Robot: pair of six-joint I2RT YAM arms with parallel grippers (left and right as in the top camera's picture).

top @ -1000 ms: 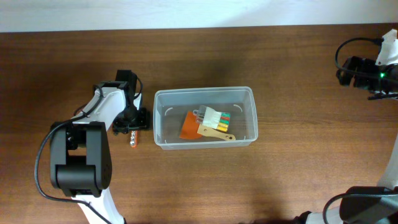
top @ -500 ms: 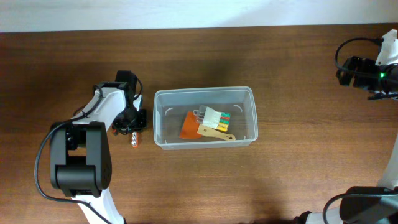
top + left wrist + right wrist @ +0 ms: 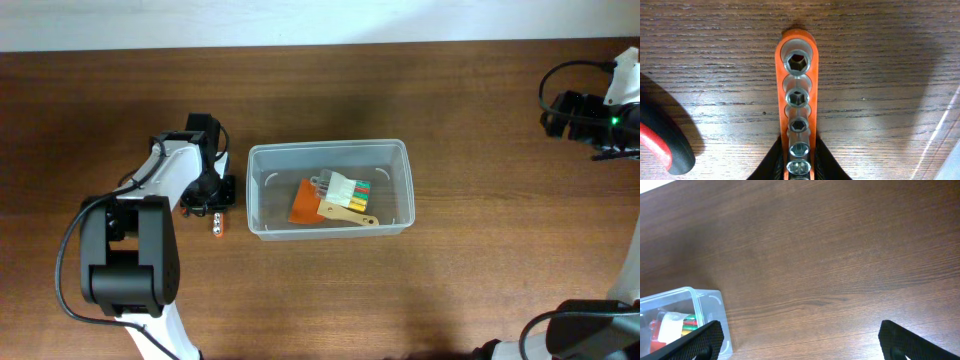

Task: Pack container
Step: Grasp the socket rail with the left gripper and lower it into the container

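In the left wrist view, the left gripper (image 3: 798, 167) sits at the 6 o'clock edge of the frame. Its black fingers (image 3: 769, 167) press against both sides of an orange socket rail (image 3: 796, 95), so it is closed on the rail. The rail lies flat on the wooden bench (image 3: 880, 60) and runs towards 12 o'clock, with its row of hex sockets facing up and the largest at the far end. At 8 o'clock from the rail, apart from it, lies a curved black-and-red handle (image 3: 662, 145). At 4 o'clock a clear edge of the container (image 3: 950, 145) shows.

In the overhead view, the container (image 3: 330, 150) stands near the middle of the bench, at 3 o'clock from the left gripper (image 3: 212, 205) and just beside it. Its long sides run from 9 to 3 o'clock. Inside lie an orange flat piece (image 3: 303, 203), a pale holder with coloured stripes (image 3: 348, 188) and a wooden-handled tool (image 3: 350, 214), all bunched near the middle and overlapping.

Well apart, at 2 o'clock from the container, the right arm (image 3: 585, 115) sits at the bench's far right edge. In the right wrist view, the right gripper (image 3: 800, 332) has its fingers (image 3: 695, 340) spread wide over bare wood, holding nothing. A corner of the container (image 3: 710, 305) shows at 8 o'clock.
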